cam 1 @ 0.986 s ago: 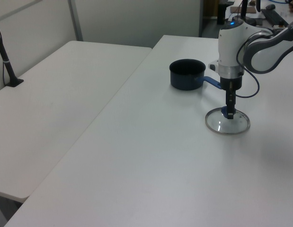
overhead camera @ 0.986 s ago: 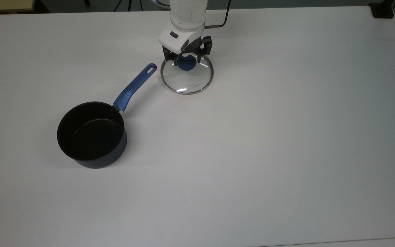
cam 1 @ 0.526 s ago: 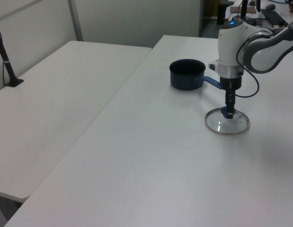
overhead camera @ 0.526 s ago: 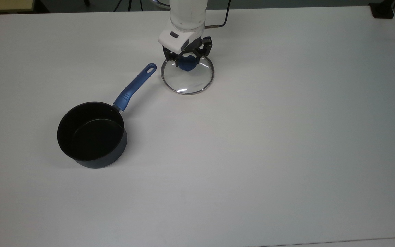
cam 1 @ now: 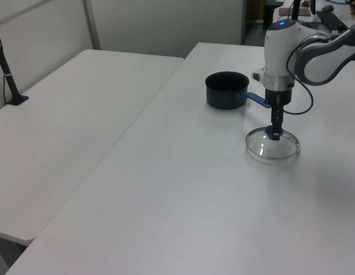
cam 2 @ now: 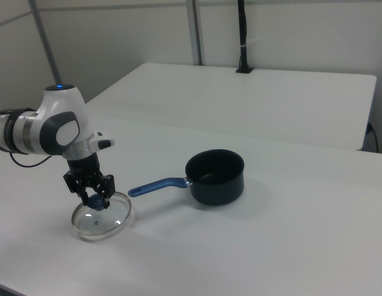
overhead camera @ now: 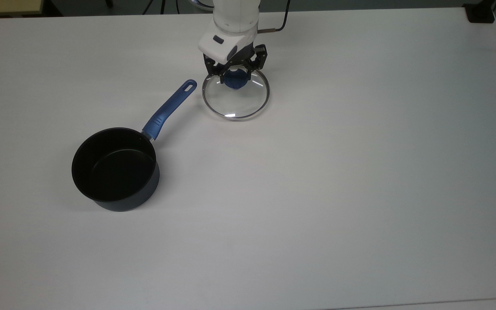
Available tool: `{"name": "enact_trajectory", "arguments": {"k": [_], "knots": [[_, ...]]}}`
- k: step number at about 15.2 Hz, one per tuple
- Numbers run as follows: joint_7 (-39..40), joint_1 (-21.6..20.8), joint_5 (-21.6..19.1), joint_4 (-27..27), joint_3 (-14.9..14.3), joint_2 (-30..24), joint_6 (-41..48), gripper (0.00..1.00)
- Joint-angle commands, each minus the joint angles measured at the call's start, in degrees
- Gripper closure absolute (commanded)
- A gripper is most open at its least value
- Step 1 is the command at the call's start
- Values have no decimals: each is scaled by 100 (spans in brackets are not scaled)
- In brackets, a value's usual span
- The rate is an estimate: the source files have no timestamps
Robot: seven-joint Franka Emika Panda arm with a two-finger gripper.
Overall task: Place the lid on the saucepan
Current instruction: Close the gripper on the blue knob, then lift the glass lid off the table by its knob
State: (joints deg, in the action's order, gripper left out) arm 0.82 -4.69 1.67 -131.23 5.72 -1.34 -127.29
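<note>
The gripper (overhead camera: pixel 235 75) grasps the lid (overhead camera: pixel 236 100) by its blue knob, seemingly just off the table (overhead camera: pixel 360 172); carrying it over to the open saucepan (overhead camera: pixel 116 168), well apart, remains

1 lid (overhead camera: pixel 236 97), 1 saucepan (overhead camera: pixel 116 168), 1 gripper (overhead camera: pixel 235 76) (2 tables (cam 1: pixel 68 114) in left view).

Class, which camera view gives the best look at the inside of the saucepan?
The top view: it looks straight into the saucepan, showing its black floor and wall. The left view shows mostly outer wall; the right view shows part of the interior.
</note>
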Motion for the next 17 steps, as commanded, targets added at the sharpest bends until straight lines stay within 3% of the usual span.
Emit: {"name": "enact_trajectory", "arguments": {"k": [1, 11, 14, 17], "knots": [[6, -23, -17, -26, -36, -375, 46, 46], [-3, -41, -237, 1072, -45, -613, 1451, 46], [-3, -15, -255, 1695, -106, -596, 2110, 46], [6, 47, -255, 1977, -202, -316, 2155, 47]]}}
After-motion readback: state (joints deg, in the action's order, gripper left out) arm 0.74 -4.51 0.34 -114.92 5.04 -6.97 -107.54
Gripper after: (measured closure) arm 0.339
